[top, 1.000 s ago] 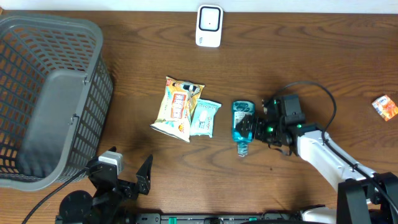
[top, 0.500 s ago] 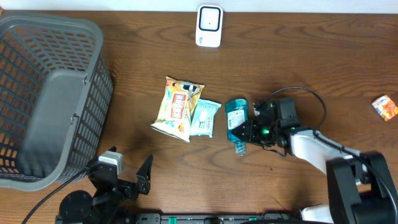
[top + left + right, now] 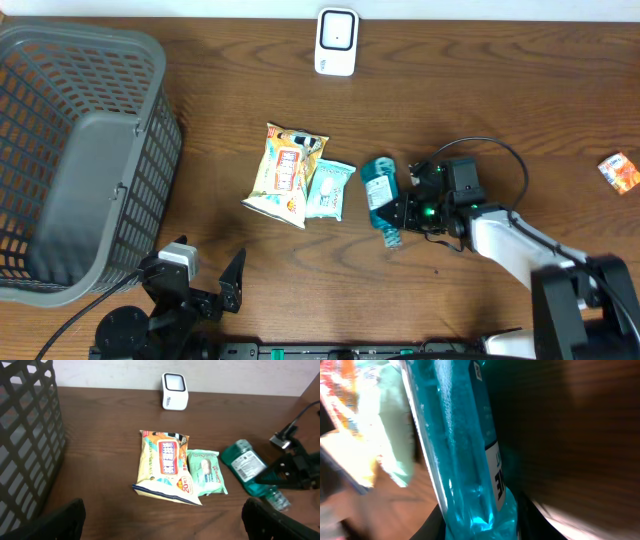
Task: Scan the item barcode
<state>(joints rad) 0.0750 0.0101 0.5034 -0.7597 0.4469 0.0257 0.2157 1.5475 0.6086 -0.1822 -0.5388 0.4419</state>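
Wide bare desk (image 3: 500,90) between the scanner (image 3: 337,42) at the far edge and the row of goods mid-desk. Walled off on the left by the tall grey basket (image 3: 160,150). No finger gap along the row: snack bag (image 3: 286,173) touching wipes pack (image 3: 329,189), teal mouthwash bottle (image 3: 378,190) just beside. Right flank of the bottle taken by the right pincer (image 3: 398,212) clamped on it, arm and cable trailing to the near right. Open strip ahead of the wide-spread left pincer (image 3: 165,520). Small orange packet (image 3: 619,171) alone far right.
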